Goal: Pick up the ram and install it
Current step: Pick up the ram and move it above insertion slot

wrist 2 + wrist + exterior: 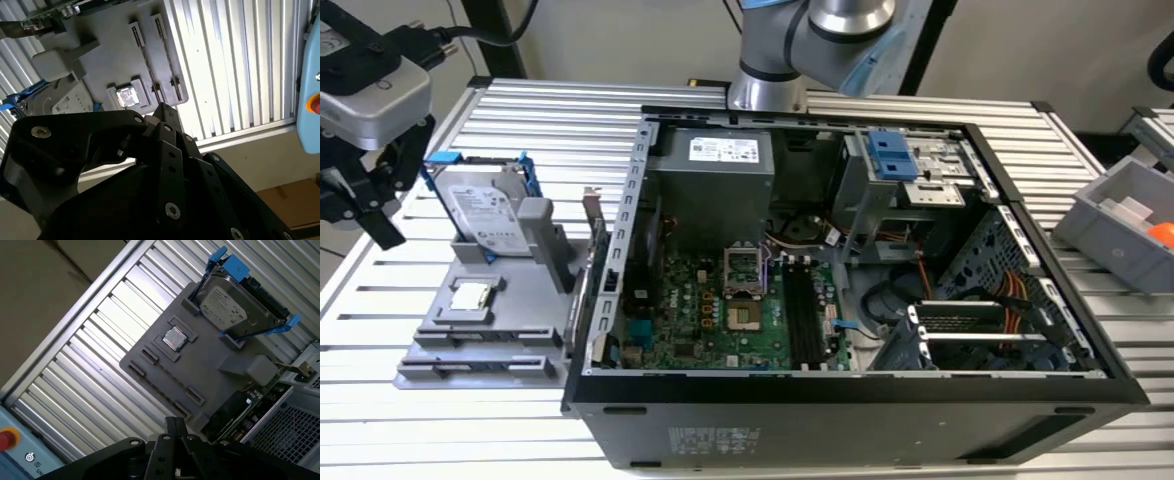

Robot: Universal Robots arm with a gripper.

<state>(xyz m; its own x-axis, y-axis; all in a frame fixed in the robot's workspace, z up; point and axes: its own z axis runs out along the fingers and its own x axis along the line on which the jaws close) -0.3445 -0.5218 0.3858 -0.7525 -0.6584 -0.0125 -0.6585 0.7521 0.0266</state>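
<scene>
While gripper [367,215] hangs near grey holder [494,352], hard drive [487,205] propped in it

Case [854,405] open on top, motherboard [707,320] reachable from above between power supply [714,165] and drive cage [907,170]. Upright hard drive [487,210] and case wall stand between gripper [358,215] and board. Open tabletop [454,430] around fixture [420,365].

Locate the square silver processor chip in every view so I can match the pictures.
Exterior view: processor chip in the gray fixture, at the exterior view's left, outside the computer case.
Second wrist view: processor chip in the fixture's square recess.
First wrist view: in that same recess.
Shared landmark: the blue-framed hard drive standing on the fixture.
</scene>
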